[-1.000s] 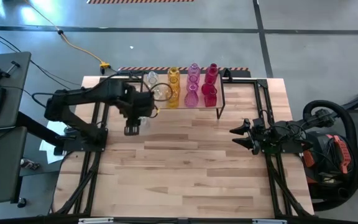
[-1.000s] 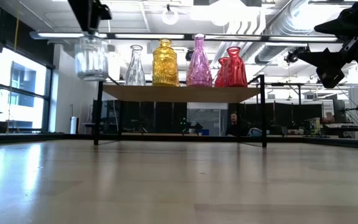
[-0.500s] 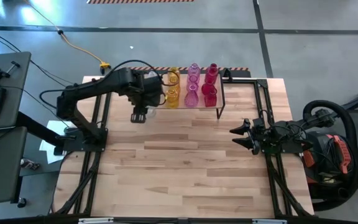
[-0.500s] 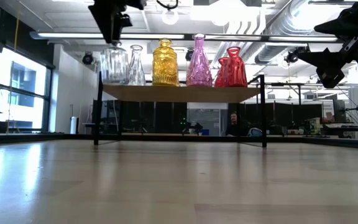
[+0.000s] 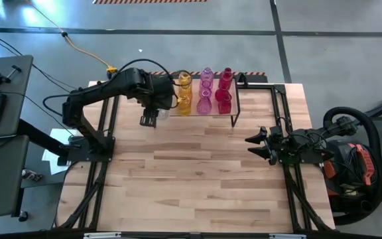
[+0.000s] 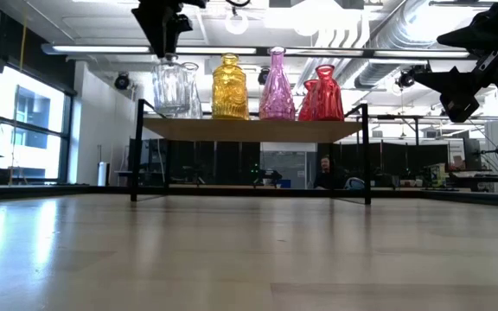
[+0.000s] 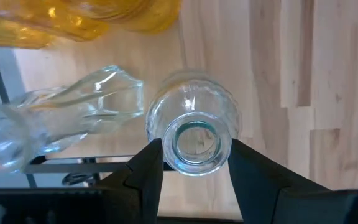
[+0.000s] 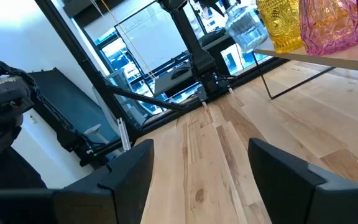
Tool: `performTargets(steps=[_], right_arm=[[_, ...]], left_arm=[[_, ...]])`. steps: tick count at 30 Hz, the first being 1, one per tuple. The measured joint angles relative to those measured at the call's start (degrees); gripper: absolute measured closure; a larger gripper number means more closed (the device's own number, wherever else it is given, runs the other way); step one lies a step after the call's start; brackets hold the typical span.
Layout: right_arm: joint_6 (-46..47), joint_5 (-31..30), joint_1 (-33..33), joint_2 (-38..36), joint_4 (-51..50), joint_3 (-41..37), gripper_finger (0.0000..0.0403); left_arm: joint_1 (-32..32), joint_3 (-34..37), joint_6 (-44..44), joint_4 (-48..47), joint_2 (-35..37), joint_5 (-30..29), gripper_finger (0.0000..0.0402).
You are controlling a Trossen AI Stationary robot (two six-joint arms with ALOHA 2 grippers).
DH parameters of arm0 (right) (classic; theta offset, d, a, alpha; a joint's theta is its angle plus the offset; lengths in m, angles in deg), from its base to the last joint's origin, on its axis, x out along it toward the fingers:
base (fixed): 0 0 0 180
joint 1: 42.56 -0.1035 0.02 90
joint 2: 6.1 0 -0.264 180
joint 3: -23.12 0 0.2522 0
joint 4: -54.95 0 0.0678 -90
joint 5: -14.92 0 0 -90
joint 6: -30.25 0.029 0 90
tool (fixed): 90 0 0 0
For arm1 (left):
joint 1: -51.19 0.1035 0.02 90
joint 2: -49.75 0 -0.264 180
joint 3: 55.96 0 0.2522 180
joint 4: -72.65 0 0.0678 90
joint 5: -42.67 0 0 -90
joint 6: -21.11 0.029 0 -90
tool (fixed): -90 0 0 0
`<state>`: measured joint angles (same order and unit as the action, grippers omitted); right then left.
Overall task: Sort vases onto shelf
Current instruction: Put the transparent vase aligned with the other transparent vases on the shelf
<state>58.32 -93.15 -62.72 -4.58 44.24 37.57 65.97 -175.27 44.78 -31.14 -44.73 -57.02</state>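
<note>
Currently left gripper point(image 7: 194, 163) pinches the neck of a ribbed clear glass vase point(image 6: 170, 86), upper left in the low view, by the shelf point(image 6: 253, 130). Right gripper point(image 5: 256, 145) idles mid-right in the high view, jaws wide, empty.

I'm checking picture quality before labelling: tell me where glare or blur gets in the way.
Low view: bright windows and ceiling lamps backlight the vases; the near table is soft and shiny. Left wrist view: the clear vase between the left gripper is sharp, the yellow glass blurred.
</note>
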Motion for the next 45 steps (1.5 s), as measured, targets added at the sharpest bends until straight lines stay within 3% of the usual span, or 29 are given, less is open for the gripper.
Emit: performTargets(steps=[20,45], right_arm=[[0.0,0.0,-0.01,0.0,-0.02,0.0,0.0158],[0.0,0.0,-0.01,0.01,-0.02,0.0,0.0158]], left_arm=[[3.21,-0.66,6.47,3.13,-2.23,0.49,0.0256],[4.4,-0.58,6.9,5.34,-2.32,-1.18,0.0244]])
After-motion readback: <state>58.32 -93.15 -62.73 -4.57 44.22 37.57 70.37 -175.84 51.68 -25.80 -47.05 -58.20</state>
